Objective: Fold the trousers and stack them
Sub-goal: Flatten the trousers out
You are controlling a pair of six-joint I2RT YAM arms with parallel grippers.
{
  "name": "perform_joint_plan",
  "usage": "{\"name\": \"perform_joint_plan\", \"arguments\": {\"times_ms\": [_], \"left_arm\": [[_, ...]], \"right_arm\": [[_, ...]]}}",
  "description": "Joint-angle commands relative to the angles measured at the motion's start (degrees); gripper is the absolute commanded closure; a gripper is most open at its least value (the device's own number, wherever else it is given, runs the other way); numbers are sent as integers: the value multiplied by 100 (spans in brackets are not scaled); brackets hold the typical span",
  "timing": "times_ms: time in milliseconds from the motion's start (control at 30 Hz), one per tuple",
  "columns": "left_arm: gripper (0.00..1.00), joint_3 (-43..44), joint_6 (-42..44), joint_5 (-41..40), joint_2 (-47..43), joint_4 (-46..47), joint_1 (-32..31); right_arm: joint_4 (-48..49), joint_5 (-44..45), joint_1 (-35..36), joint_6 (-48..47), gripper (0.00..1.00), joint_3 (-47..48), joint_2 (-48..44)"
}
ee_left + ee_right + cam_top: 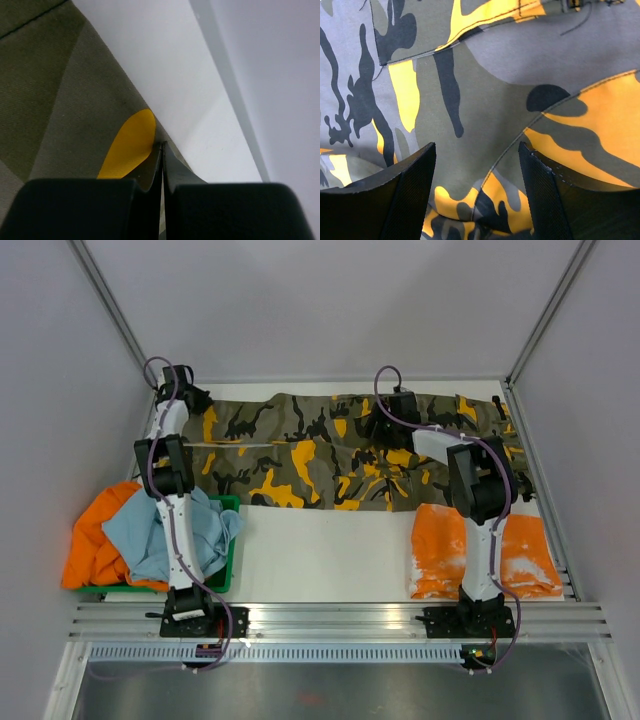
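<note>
1 pair of long, soft olive-green camouflage trousers (330, 450) in woven cloth with black and yellow-orange blotches. They are laid flat along the far side of the white table (330, 550), long axis running left to right.

Left gripper (161, 150): 2 fingers pinched together on the far-left hem.

Right gripper (476, 150): fingers apart, held directly over the right half.

A fold toward the near side is judged next.

Trousers (300, 450): olive camo, black and yellow-orange blotches.
Spread flat at full length, running left to right along far side of table (330, 550), not yet folded small.
</note>
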Motion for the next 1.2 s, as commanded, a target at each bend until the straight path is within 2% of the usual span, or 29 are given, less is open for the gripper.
{"name": "perform_joint_plan", "arguments": {"times_ms": [0,167,300,400,433,533,667,767,833,867,1000,1167], "left_arm": [[96,377,-271,129,468,287,-2],[89,633,1,85,328,622,77],[84,370,466,-29,-347,833,104],[73,-130,1011,-266,-1182,1061,104],[63,-401,1291,-345,-1611,1123,104],[49,-851,1827,-582,-2219,1237,112],[48,-1361,2076,-505,-2809,502,95],[45,-2081,2286,-249,-2968,465,-19],[23,-2179,2637,-267,-2899,211,-107],[19,-2145,2751,-267,-2837,88,-125],[14,-1812,3593,-187,-2530,-421,-195],[12,-1503,4185,-196,-2248,-828,-257]], "right_arm": [[-148,250,69,10,26,279,256],[-297,303,78,-113,26,674,511],[-701,548,78,-306,26,1297,722],[-868,627,69,-516,25,1579,758],[-1026,715,69,-587,25,1798,758],[-1439,864,60,-894,25,2333,767],[-1949,1477,7,-1254,24,2775,758],[-2143,1979,-63,-1614,25,2793,767],[-2319,2200,-115,-1808,25,2819,801],[-2380,2418,-133,-1992,25,2811,828],[-2784,2623,-369,-2143,25,2767,942],[-2557,2264,-695,-1977,25,2267,776]]}}
